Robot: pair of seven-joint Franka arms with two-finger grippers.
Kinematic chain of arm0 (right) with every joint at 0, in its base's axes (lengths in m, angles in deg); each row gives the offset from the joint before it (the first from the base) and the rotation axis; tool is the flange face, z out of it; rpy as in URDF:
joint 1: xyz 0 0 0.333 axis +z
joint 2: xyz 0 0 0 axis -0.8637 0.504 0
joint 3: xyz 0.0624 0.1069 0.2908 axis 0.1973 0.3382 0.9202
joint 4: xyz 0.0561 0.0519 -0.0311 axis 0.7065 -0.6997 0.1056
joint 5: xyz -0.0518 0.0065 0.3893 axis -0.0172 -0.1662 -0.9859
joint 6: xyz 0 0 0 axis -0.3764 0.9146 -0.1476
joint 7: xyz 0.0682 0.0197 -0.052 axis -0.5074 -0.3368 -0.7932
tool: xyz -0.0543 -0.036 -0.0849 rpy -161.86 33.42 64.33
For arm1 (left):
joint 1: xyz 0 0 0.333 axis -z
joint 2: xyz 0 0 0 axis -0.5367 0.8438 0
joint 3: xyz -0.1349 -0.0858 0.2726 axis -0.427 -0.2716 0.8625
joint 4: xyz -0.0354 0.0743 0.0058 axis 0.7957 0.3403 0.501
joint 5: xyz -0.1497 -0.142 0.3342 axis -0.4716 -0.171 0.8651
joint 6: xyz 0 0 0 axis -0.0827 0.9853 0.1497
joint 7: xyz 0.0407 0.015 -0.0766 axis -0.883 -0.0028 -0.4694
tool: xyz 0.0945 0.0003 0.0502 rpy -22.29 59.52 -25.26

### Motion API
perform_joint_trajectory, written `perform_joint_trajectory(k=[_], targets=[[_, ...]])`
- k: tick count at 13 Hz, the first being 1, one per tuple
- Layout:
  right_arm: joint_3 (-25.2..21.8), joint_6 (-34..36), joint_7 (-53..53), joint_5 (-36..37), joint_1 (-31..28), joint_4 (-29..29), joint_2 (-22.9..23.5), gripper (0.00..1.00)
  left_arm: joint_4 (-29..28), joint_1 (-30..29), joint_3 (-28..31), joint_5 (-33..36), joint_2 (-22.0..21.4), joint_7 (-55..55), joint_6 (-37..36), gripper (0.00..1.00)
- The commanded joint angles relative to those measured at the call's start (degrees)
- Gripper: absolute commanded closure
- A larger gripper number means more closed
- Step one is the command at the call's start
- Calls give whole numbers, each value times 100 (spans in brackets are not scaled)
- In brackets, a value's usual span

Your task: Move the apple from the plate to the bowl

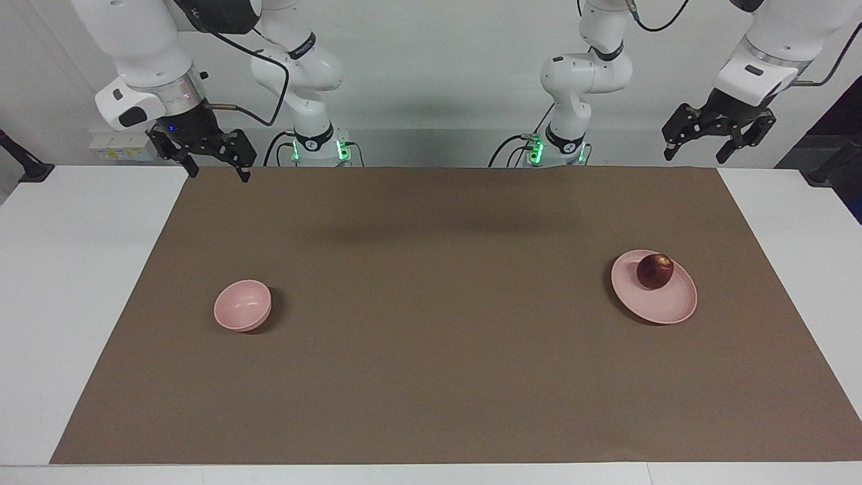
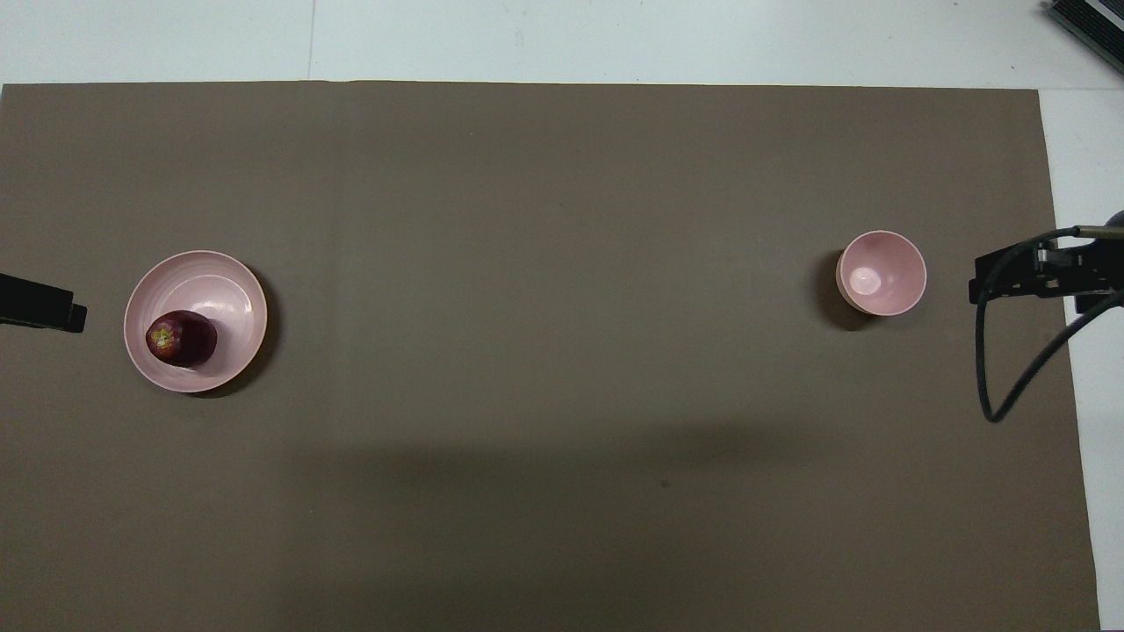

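The dark red apple (image 1: pixel 654 270) (image 2: pixel 181 338) lies on the wide pale pink plate (image 1: pixel 663 311) (image 2: pixel 224 279), on the side nearer the robots, toward the left arm's end of the table. The small deep pink bowl (image 1: pixel 242 305) (image 2: pixel 881 272) stands empty toward the right arm's end. My left gripper (image 1: pixel 695 155) (image 2: pixel 42 303) hangs open, high above the mat at the plate's end. At the bowl's end, my right gripper (image 1: pixel 219 173) (image 2: pixel 1027 272) hangs open above the mat. Neither gripper holds or touches anything.
A brown mat (image 1: pixel 431 337) covers most of the white table (image 1: pixel 74 283). A black cable (image 2: pixel 997 369) loops down from the right arm's wrist. The plate and the bowl stand far apart, with bare mat between them.
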Motion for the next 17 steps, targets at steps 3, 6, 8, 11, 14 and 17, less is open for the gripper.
perform_joint_trajectory(k=[3,6,8,11,14,17], targets=[[42,-16,27,-50,-51,-169,-132,0,-123,-47,-38,62,-131,44,-25,0],[42,-16,1,-50,-51,-169,-132,0,-123,-47,-38,62,-122,44,-34,0],[42,-16,9,-50,-51,-161,-132,0,-123,-47,-38,62,-122,44,-25,0],[33,-16,27,-41,-51,-152,-132,0,-123,-47,-38,62,-122,44,-34,0],[33,-16,36,-41,-51,-143,-123,0,-123,-47,-38,62,-131,44,-34,0],[33,-16,27,-41,-51,-143,-123,0,-123,32,-56,62,-122,70,-25,0]])
